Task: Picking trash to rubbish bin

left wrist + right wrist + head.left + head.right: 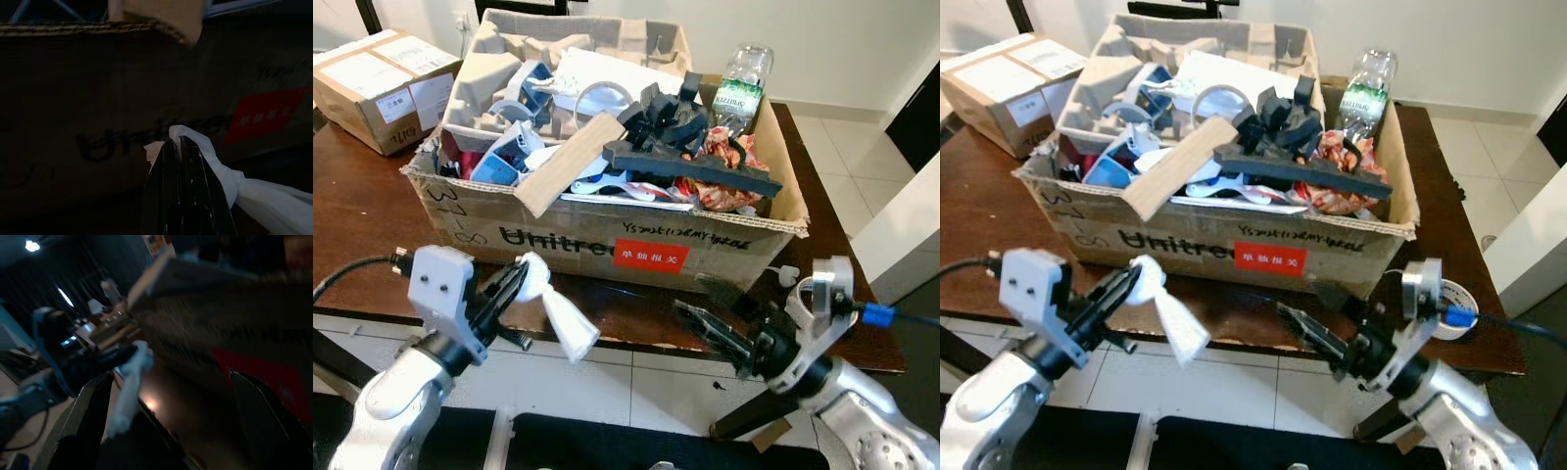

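My left gripper (517, 274) is shut on a crumpled white piece of tissue or plastic (563, 323), which hangs down from its fingertips in front of the table edge. In the left wrist view the white piece (215, 166) bulges beside the closed black fingers (183, 196), close to the box's front wall. A big cardboard box (607, 240) overflowing with trash stands on the dark wooden table (362, 211). My right gripper (700, 308) is open and holds nothing, low at the box's front right corner. Its two fingers (83, 426) are spread wide in the right wrist view.
A clear plastic bottle (739, 88) stands at the box's back right. A smaller taped cardboard box (382, 83) sits at the table's back left. A tape roll (1454, 294) lies near the table's right front. White tiled floor (607, 382) lies below the table edge.
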Tool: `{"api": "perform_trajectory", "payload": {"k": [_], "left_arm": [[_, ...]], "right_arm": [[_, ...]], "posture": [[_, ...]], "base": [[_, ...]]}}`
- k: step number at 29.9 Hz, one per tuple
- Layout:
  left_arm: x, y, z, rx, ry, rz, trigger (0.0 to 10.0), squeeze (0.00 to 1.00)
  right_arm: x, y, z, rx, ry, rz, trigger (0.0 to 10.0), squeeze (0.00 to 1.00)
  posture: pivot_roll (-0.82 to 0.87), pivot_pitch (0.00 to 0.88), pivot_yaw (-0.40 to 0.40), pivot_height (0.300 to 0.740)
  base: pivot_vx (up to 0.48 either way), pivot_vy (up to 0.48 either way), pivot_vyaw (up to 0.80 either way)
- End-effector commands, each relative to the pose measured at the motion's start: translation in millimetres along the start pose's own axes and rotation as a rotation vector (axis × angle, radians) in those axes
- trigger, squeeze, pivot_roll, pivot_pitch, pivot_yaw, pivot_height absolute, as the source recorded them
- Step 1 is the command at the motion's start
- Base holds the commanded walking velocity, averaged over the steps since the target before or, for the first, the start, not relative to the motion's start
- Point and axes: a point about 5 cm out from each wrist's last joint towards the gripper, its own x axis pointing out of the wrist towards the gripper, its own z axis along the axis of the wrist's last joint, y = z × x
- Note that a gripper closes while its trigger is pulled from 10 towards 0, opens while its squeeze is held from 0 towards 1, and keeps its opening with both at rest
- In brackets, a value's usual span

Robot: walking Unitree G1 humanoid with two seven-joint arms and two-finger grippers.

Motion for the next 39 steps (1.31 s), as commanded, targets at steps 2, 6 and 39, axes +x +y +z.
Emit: {"api": "perform_trajectory", "payload": {"k": [2, 6, 39], "left_arm": [[0.2, -11.4, 2, -0.024, 0.021, -0.102, 10.0, 0.00], [1.2, -30.5, 10, -0.094, 0.041, -0.295, 10.0, 0.00], [135.2, 19.8, 128, 0.126, -0.412, -0.265, 10.0, 0.00]], "right_arm": [[-5.1, -0.8, 2, 0.033, -0.003, 0.005, 10.0, 0.00], [-3.1, 4.4, 10, 0.060, -0.011, 0.066, 10.0, 0.00], [43.2, -48.6, 88, -0.320, -0.010, -0.037, 10.0, 0.00]], "posture": [[0.15, 0.152, -0.042, 0.740], [0.16, 0.153, -0.047, 0.740], [0.17, 0.154, -0.049, 0.740]], "base": [[0.000, 0.000, 0.00], [0.000, 0.000, 0.00], [0.000, 0.000, 0.00]]}}
